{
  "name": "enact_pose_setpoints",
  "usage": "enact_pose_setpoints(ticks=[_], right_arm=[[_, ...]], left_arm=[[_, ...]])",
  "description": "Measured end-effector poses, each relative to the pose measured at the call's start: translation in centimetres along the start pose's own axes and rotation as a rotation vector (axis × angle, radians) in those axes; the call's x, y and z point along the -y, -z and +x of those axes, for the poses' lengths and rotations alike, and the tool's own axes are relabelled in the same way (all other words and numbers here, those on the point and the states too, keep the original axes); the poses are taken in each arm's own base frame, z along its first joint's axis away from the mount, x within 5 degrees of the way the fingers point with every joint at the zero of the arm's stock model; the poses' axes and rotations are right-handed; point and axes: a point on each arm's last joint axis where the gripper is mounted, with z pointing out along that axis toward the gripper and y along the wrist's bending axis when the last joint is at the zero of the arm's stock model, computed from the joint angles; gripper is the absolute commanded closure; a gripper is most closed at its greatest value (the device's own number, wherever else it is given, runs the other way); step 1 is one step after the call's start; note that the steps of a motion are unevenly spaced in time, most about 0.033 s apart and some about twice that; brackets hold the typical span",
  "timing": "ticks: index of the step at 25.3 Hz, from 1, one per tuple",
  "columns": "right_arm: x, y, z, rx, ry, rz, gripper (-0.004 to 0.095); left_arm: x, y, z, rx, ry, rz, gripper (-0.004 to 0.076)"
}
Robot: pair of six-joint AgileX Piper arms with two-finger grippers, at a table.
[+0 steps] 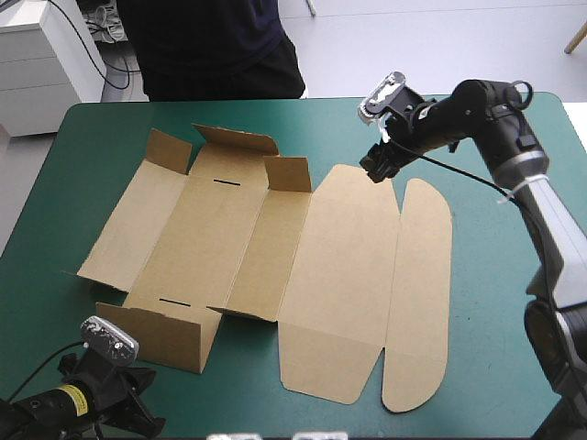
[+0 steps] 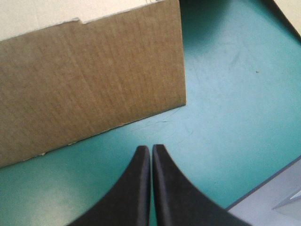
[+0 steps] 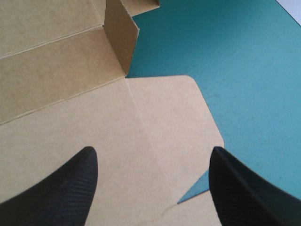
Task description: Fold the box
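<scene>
On the teal-green table [image 1: 495, 367] the brown box [image 1: 275, 247] is spread out near the middle, with its left walls raised and its lid laid flat. Over the lid's far corner the right gripper [image 3: 153, 150] is held with its fingers [image 3: 70, 188] wide apart. Just beside the box's front wall the left gripper [image 2: 151, 148] is seen pressed together, with nothing in it.

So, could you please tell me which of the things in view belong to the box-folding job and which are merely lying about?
Belongs to the job: the brown box, mostly flat with some walls raised; the right end effector, open above its flat lid; the left end effector, shut, just short of its near wall.
Merely there: the teal-green table cover under it all.
</scene>
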Motion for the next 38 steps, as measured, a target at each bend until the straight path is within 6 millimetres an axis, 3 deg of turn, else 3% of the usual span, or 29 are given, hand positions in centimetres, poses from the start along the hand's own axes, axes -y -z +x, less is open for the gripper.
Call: enact_pose_setpoints(ticks=[12,20,26,31,38], right_arm=[[0.5,-9.3,-3.8,0.042,0.073,-0.103,0.0289],[-0.2,-13.4,-4.1,0.05,0.074,-0.166,0.0289],[-1.9,-16.9,-3.7,0.017,0.105,-0.213,0.0289],[-2.5,-17.5,-4.7,0.063,0.146,-0.138,0.0289],[-2.1,-18.6,-4.6,0.08,0.143,-0.1,0.029]], left_arm=[[0.0,0.0,0.0,0.001,0.0,0.0,0.0731],[0.0,0.0,0.0,0.001,0.0,0.0,0.0731],[0.0,0.0,0.0,0.0,0.0,0.0,0.0731],[0.0,0.0,0.0,0.0,0.0,0.0,0.0731],[0.0,0.0,0.0,0.0,0.0,0.0,0.0731]])
